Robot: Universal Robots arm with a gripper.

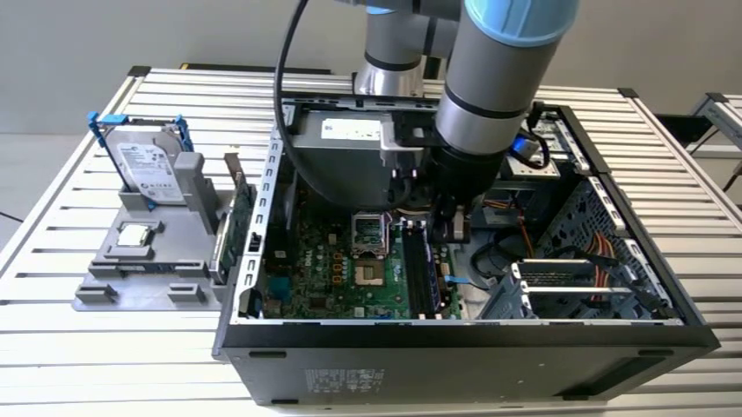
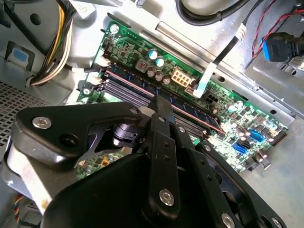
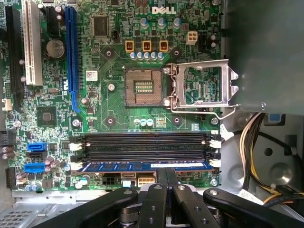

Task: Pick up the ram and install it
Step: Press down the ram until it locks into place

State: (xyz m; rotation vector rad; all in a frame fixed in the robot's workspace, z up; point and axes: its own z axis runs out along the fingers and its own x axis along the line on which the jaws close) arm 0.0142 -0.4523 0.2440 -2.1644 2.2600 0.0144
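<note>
The ram is a long, thin blue-green strip lying in the outermost of several parallel memory slots on the motherboard. In the second wrist view, the ram runs diagonally across the board. My gripper hangs inside the open computer case, with its black fingers pressed together directly over the middle of the strip. The fingertips meet at the strip's top edge, and I cannot tell if they touch it. In the exterior view, the gripper sits low over the slots.
The bare CPU socket with its raised metal latch lies beside the slots. Cable bundles crowd one end of them. Outside the case, a grey holder carries a hard drive and an upright green board.
</note>
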